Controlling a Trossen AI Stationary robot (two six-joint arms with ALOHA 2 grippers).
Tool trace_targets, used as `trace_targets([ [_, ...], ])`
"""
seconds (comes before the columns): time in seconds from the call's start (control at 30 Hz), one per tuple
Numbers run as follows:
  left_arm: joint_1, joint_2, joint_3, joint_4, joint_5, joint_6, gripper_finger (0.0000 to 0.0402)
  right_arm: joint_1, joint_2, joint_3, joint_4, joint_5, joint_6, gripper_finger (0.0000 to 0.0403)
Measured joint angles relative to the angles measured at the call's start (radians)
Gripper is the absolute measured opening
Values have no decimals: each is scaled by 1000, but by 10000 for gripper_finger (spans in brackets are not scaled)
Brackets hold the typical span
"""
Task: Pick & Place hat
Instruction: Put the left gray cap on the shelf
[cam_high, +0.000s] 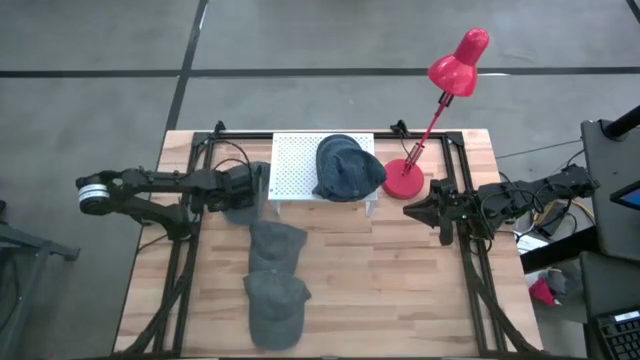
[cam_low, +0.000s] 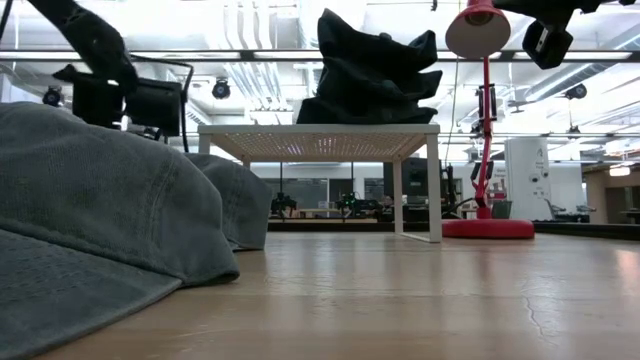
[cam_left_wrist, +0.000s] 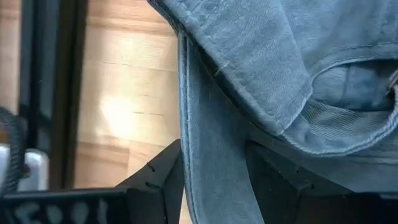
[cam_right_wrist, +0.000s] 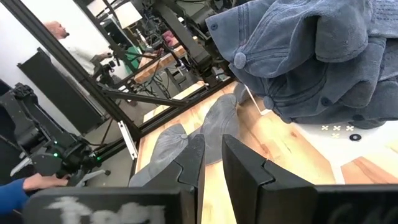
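Note:
Three grey hats are in a row at the wooden table. My left gripper (cam_high: 250, 188) (cam_left_wrist: 214, 180) is part open around the farthest one (cam_high: 240, 212) (cam_left_wrist: 261, 62), beside the white perforated shelf (cam_high: 290, 170). The other two (cam_high: 277, 242) (cam_high: 275, 305) rest flat on the table. A pile of dark blue hats (cam_high: 348, 168) (cam_low: 370, 70) sits on the shelf top. My right gripper (cam_high: 415, 212) (cam_right_wrist: 212, 155) waits near the table's right edge, fingers close together, holding nothing. My left gripper has a stitched edge band of the hat (cam_left_wrist: 211, 155) between its two open fingers (cam_left_wrist: 165, 177). It reaches in from the table's left. The crown (cam_left_wrist: 280, 56) spreads out beyond the fingertips. Whether the hat is lifted clear or touches the table cannot be told.
A red desk lamp (cam_high: 405, 180) (cam_low: 487, 228) stands right of the shelf, its head (cam_high: 460, 62) leaning past the far edge. Black frame rails (cam_high: 185, 250) run along both table sides. Bare wood lies in the near right part. People (cam_right_wrist: 62, 31) show beyond the table.

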Motion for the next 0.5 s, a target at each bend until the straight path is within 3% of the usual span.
trace_targets([
  [0.2,-1,-17,-30,45,37,-18,141,0,0,0,0,0,0,52],
  [0.5,-2,-115,-15,45,-20,-3,65,0,0,0,0,0,0,52],
])
